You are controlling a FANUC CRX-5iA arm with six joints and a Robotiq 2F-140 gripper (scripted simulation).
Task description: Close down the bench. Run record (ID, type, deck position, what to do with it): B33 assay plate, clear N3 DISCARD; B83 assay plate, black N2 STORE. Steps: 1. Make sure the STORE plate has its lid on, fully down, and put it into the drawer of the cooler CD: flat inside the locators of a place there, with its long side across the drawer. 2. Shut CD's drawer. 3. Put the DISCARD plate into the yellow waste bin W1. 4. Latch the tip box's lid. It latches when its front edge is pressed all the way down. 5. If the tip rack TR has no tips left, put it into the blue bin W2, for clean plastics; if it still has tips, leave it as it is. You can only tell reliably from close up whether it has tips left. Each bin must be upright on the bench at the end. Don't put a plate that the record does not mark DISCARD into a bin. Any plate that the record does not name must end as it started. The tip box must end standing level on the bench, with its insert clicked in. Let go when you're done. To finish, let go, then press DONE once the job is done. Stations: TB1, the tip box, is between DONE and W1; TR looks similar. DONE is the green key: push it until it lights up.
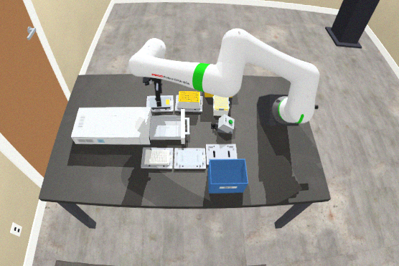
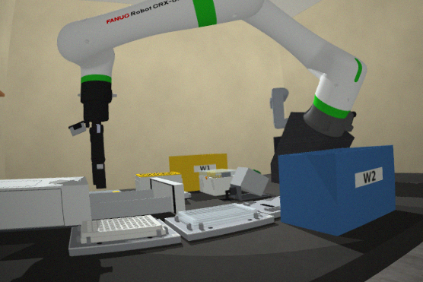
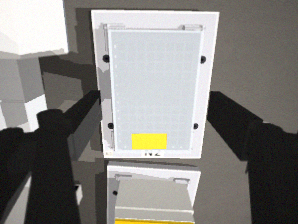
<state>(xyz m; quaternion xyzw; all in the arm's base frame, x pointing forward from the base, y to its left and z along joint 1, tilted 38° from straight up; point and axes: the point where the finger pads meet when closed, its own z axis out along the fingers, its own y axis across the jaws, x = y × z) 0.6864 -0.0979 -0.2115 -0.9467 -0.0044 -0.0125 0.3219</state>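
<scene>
My gripper (image 3: 155,105) is open and empty. It hangs a little above deck position N2, one dark finger on each side of the plate there, both apart from it. That plate (image 3: 152,89) lies flat on its white nest under a pale grey lid with a yellow tag at one end. From above it shows under the gripper (image 1: 158,100) as the plate behind the cooler's drawer. The cooler CD (image 1: 111,125) has its drawer (image 1: 169,129) pulled out. A clear plate (image 1: 189,158) lies on a nest in the front row.
The yellow-topped tip rack TR (image 1: 189,100) stands right of N2, then the tip box (image 1: 220,104) and the green DONE key (image 1: 227,123). The yellow bin W1 (image 2: 198,167) is behind them. The blue bin W2 (image 1: 227,176) is at the front, beside the clear plate (image 1: 156,157).
</scene>
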